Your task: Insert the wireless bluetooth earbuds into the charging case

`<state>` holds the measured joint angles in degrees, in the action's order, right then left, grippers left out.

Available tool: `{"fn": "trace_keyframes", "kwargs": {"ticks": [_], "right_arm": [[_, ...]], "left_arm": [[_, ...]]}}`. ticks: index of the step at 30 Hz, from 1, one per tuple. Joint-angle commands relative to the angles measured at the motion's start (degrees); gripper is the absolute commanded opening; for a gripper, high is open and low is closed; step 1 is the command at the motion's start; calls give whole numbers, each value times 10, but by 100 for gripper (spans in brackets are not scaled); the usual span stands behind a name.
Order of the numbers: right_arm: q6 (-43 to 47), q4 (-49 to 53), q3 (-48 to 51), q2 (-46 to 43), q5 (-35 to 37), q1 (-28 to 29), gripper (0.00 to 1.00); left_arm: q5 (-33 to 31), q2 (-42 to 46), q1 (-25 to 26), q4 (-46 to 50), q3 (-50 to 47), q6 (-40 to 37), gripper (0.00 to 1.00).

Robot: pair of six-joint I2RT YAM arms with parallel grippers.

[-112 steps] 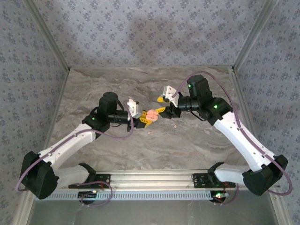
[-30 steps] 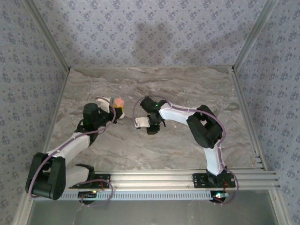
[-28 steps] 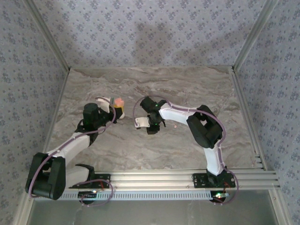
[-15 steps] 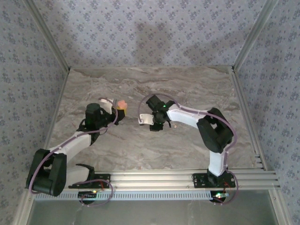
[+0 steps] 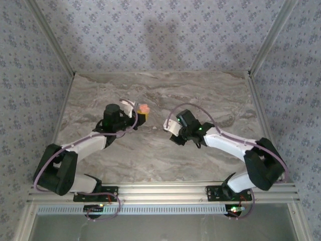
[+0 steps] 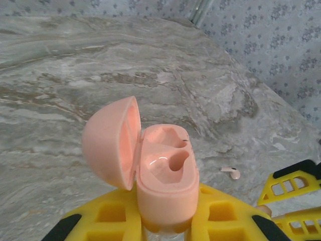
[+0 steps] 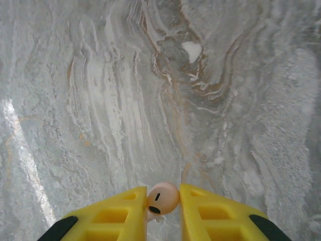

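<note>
The right gripper point(image 7: 163, 215) pinches 1 pink earbud point(image 7: 163, 198) between its yellow fingertips, just above the marble table point(image 7: 100, 100). The left gripper point(image 6: 168, 226) clamps the charging case point(image 6: 168, 173), lid open. A 2nd earbud point(image 6: 231, 172) lies on the table nearby, apart from both.

I'm seeing the case point(image 6: 168, 186) as smooth pink plastic, shining glossy inside its wells. The earbud point(image 7: 163, 197) is showing the same pink plastic with a softer sheen. The right fingers point(image 7: 118, 216) are reading as matt yellow plastic, faintly grainy. The table point(image 7: 100, 75) is looking like grey veined marble or a laminate copy, smooth and catching glare. The rail point(image 5: 165, 190) is appearing as brushed metal, and the walls point(image 5: 150, 30) are looking like matt printed cloth or paper.
</note>
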<state>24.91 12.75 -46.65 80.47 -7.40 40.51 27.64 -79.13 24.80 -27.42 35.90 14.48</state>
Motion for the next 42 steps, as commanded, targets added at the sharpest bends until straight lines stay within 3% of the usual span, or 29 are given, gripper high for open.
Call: {"fn": "trace_keyframes", "kwargs": {"ticks": [1,17,42], "right_arm": [[-55,-32,29,-53,23,-2,22],[-134,-74,140,-224,22,-26,22],[-207,-114,163,-270,4,-43,21]], "left_arm": [[11,-19,19,-28,34,6,9],[12,-95,74,-28,104,13,8],[58,-197,83,-54,185,15,8]]}}
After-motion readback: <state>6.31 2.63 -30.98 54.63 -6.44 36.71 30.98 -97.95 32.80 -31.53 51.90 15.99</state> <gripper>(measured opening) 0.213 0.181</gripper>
